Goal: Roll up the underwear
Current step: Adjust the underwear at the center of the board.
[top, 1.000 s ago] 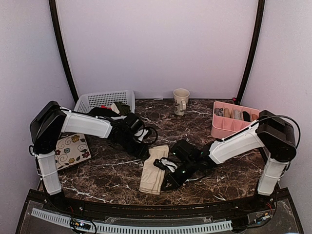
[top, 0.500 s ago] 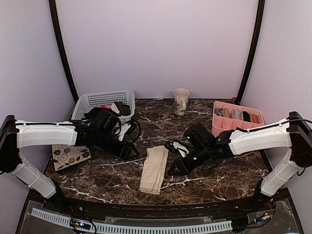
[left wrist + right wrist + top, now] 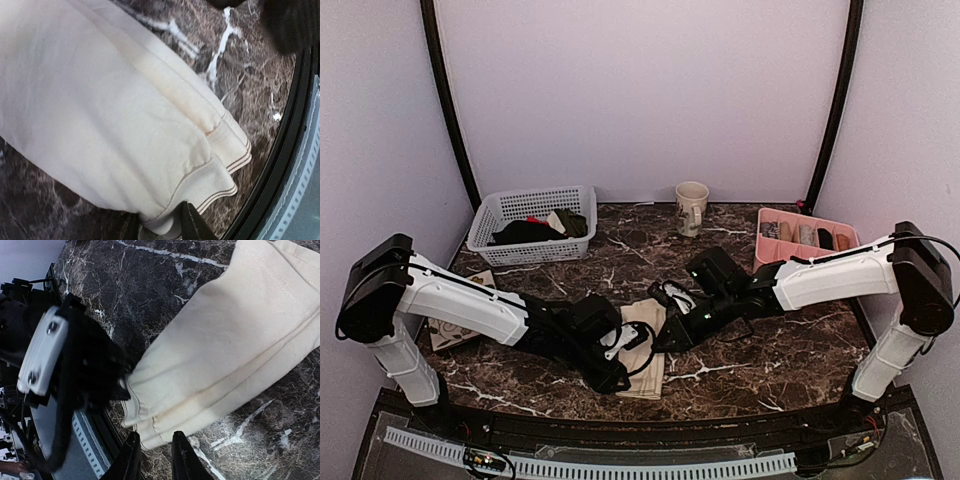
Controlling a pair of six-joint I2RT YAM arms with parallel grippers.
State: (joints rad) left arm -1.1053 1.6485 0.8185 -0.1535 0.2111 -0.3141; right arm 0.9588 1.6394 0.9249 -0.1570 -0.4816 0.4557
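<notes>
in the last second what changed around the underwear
The left arm pulled back left, then swung in to the near end of the underwear; its fingers now straddle the hem. The right fingers lifted and moved back along its right side. The underwear's near end shifted a little right; basket, mug, tray stayed.

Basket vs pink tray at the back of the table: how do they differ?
The basket is white with lattice walls; the pink tray has solid walls. The basket sits back left, the pink tray back right. The basket holds loose dark garments in a heap; the pink tray holds rolled items side by side. Both rest on the table.
</notes>
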